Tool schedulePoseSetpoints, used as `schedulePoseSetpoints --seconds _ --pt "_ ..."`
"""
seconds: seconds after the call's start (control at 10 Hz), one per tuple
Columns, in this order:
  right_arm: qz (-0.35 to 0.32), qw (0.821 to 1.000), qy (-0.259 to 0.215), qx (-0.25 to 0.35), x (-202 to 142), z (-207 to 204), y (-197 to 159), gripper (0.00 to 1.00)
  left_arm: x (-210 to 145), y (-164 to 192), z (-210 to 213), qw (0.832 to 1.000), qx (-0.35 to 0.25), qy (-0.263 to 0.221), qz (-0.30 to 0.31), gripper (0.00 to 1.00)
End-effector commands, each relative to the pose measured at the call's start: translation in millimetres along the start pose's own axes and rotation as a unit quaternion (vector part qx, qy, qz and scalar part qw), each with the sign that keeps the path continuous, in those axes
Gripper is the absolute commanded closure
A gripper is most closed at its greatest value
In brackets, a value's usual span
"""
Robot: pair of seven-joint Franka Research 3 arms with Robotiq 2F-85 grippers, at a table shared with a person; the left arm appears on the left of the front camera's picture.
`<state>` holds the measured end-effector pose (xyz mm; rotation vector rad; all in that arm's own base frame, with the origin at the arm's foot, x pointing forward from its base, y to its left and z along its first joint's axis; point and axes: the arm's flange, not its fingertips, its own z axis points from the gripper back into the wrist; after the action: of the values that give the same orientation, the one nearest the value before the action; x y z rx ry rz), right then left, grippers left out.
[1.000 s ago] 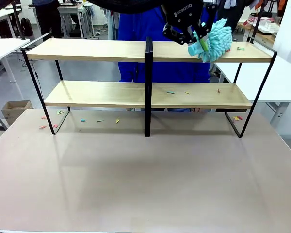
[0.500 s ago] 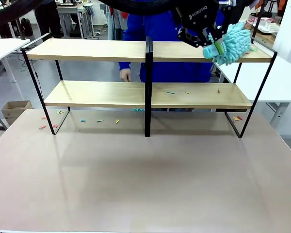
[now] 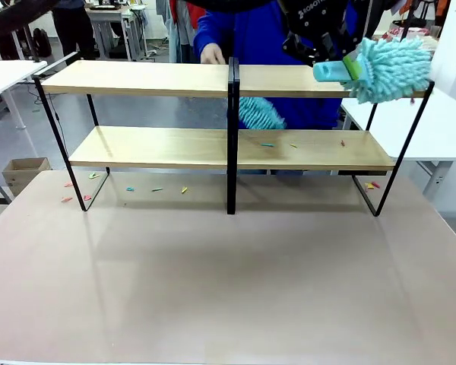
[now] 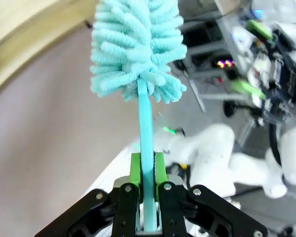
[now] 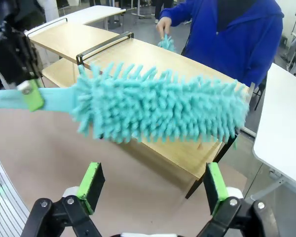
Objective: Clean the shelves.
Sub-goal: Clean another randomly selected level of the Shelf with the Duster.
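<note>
The counter (image 3: 228,289) carries the shelves (image 3: 137,78) across its far side, with a person (image 3: 258,30) in blue behind them. A teal duster (image 3: 387,70) sits at the top board's right end, its handle clamped in the left end effector (image 3: 348,68). The right end effector (image 5: 154,183) hangs wide open and empty. Coloured scraps (image 3: 267,144) dot the lower board.

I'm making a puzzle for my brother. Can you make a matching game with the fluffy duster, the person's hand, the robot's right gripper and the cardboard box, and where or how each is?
Things:
1 fluffy duster
2 person's hand
3 right gripper
4 cardboard box

Place or state:
A open, holding nothing
B on the floor
C between the fingers of the left gripper
D by the far edge of the top board

Pairs: 1-C, 2-D, 3-A, 4-B
</note>
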<state>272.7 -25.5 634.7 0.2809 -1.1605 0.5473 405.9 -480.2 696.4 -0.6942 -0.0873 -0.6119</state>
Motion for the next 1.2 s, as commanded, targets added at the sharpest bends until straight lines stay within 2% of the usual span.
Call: schedulePoseSetpoints --seconds 0.0,0.3,0.8,1.1 --pt "0.000 1.000 0.000 -0.001 0 0 -1 0.00 -21 12 21 0.996 -0.049 0.067 -0.044 0.88" --pt "0.000 1.000 0.000 -0.001 0 0 -1 0.00 -53 18 47 0.993 -0.082 0.061 -0.062 0.88" --pt "0.000 1.000 0.000 -0.001 0 0 -1 0.00 -82 35 71 0.995 -0.079 0.027 -0.058 0.88" --pt "0.000 1.000 0.000 -0.001 0 0 -1 0.00 -145 64 123 0.995 -0.096 -0.009 -0.015 0.88"
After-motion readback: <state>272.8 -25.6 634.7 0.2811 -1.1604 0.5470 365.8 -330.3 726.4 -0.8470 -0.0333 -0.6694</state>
